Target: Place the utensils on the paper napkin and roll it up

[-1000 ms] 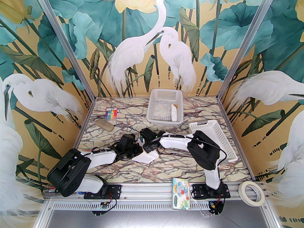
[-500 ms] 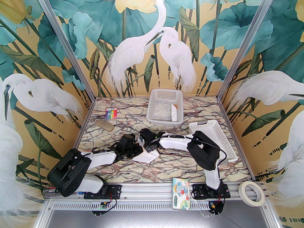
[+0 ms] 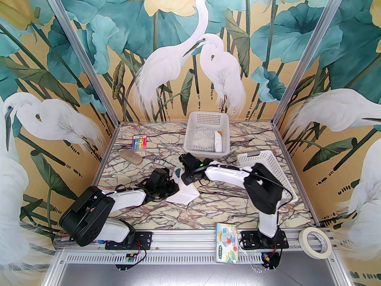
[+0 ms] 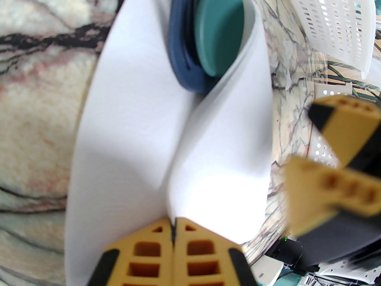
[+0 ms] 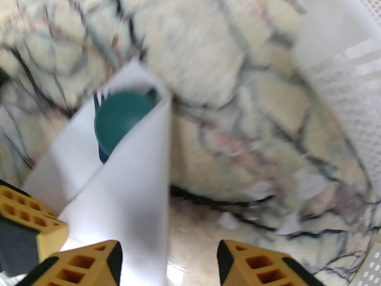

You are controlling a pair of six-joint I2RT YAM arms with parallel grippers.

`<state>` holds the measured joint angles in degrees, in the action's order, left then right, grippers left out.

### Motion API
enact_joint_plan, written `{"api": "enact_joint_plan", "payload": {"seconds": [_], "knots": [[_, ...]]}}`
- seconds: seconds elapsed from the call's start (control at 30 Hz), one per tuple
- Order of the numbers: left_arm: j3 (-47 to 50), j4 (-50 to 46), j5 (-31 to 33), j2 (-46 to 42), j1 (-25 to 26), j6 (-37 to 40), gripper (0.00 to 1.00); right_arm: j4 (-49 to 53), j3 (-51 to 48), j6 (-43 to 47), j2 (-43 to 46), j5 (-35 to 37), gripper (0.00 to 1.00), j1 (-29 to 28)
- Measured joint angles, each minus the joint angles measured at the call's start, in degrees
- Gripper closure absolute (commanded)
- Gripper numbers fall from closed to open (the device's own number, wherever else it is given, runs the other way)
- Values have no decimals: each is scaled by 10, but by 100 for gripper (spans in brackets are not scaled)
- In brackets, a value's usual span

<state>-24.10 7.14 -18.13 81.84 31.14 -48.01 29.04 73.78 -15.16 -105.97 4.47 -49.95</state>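
Thin white paper napkin (image 3: 187, 194) folded around dark teal plastic spoon (image 4: 218, 25) and fork (image 4: 181, 55) at marble table (image 3: 208, 213) centre, left gripper (image 4: 173, 234) pinching its 9 o'clock edge, right gripper (image 5: 169, 249) spread at 12 o'clock.

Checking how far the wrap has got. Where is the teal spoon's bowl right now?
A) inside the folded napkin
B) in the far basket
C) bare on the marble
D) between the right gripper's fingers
A: the spoon, bowl showing, lies between the folded-over sides of the napkin.
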Motion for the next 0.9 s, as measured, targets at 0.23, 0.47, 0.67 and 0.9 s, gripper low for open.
{"api": "enact_joint_plan", "payload": {"seconds": [0.23, 0.47, 0.67, 0.9], "knots": [[0, 0, 0, 0, 0, 0, 100, -1, -71, -1, 53, -27, 43, 1], [0, 0, 0, 0, 0, 0, 100, -1, -115, -13, 49, -52, 48, -1], [-1, -1, 0, 0, 0, 0, 100, -5, -123, -26, 42, -58, 49, -19], [-1, -1, 0, 0, 0, 0, 100, -6, -126, -32, 18, -47, 57, -39]]}}
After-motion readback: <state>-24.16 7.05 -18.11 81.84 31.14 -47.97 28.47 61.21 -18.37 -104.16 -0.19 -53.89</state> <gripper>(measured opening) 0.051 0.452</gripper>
